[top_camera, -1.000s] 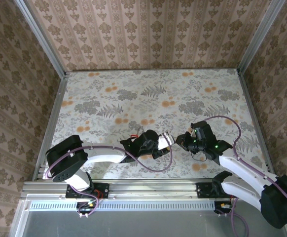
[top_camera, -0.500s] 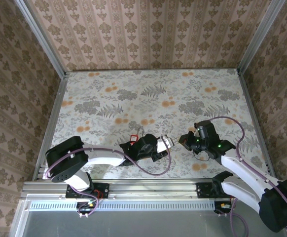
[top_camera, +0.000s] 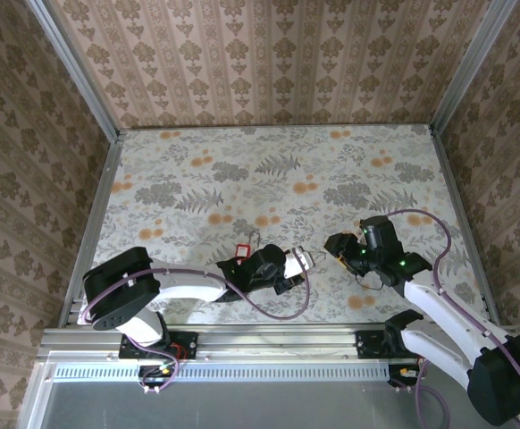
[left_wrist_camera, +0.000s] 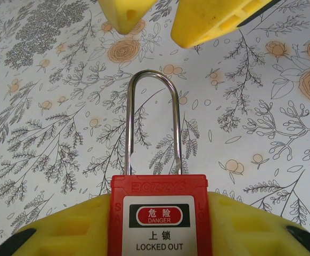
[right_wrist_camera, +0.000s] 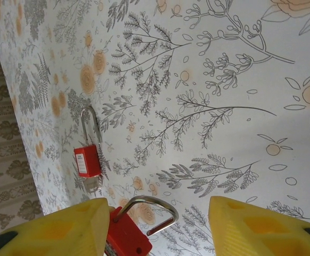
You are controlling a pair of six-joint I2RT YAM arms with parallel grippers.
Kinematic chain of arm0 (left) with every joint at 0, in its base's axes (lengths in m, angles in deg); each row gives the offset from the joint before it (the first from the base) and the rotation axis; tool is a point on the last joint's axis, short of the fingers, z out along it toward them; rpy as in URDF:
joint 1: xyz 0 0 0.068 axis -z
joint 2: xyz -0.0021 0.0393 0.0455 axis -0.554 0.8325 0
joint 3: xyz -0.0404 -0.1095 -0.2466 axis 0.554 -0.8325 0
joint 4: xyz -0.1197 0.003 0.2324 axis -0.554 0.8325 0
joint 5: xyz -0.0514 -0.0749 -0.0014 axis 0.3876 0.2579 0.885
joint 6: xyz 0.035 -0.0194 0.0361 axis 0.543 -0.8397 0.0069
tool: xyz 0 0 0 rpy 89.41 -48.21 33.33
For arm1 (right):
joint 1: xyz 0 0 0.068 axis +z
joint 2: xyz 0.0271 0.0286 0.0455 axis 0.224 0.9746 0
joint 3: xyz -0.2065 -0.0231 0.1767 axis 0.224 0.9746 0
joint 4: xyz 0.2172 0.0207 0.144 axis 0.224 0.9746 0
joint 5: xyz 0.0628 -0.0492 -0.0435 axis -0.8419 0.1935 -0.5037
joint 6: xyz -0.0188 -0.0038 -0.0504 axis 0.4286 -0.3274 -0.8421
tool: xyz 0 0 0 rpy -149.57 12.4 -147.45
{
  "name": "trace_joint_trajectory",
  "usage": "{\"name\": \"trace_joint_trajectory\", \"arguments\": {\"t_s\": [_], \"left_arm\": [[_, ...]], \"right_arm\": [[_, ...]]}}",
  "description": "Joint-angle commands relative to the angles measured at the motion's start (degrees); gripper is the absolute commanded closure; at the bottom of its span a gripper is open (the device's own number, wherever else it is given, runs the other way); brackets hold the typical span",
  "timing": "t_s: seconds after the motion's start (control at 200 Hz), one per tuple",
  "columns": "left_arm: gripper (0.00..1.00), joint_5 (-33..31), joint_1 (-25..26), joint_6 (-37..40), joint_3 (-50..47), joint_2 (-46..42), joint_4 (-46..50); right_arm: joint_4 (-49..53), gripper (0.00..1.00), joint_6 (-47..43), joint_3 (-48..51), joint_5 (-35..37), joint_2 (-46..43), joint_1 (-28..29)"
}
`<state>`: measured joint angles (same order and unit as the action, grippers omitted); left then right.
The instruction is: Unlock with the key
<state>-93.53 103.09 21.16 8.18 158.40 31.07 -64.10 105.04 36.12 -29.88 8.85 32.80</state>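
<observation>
Padlock (left_wrist_camera: pixel 158 218), red, sits clenched in the left claw (top_camera: pixel 297 262) over the surface's near middle. Its shackle (left_wrist_camera: pixel 151 72) points lengthwise at the right claw (right_wrist_camera: pixel 159 218), which hangs released and grasping nothing, just beyond.

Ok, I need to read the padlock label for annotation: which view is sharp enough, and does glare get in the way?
Left wrist: the held padlock is sharp, DANGER and LOCKED OUT legible, glare only on its shackle. Right wrist: the other padlock is in focus but too small to read. Top external: even light, soft shadows, print unreadable.
</observation>
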Motion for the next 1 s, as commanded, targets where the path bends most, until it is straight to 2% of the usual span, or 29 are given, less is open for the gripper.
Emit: {"name": "trace_joint_trajectory", "arguments": {"t_s": [0.0, 0.13, 0.315, 0.995], "left_arm": [[0.91, -0.6, 0.3, 0.3, -0.4, -1.0, -0.2], [0.91, -2.5, 0.3, 0.1, 0.1, -0.2, -0.3], [0.91, -2.8, 0.2, -0.1, 0.7, 0.6, -0.6], [0.91, 0.6, 1.3, -4.1, -1.4, -2.9, -3.3]], "right_arm": [[-0.5, 0.48, -1.1, -0.9, -1.9, 0.5, 0.0], [-8.9, 0.50, 4.1, 2.2, -6.0, 0.7, 1.5], [-9.9, 0.49, 6.2, 1.5, -2.3, 0.9, 6.4], [-14.0, 0.48, 4.4, -0.6, -0.1, 11.1, 6.7]]}}
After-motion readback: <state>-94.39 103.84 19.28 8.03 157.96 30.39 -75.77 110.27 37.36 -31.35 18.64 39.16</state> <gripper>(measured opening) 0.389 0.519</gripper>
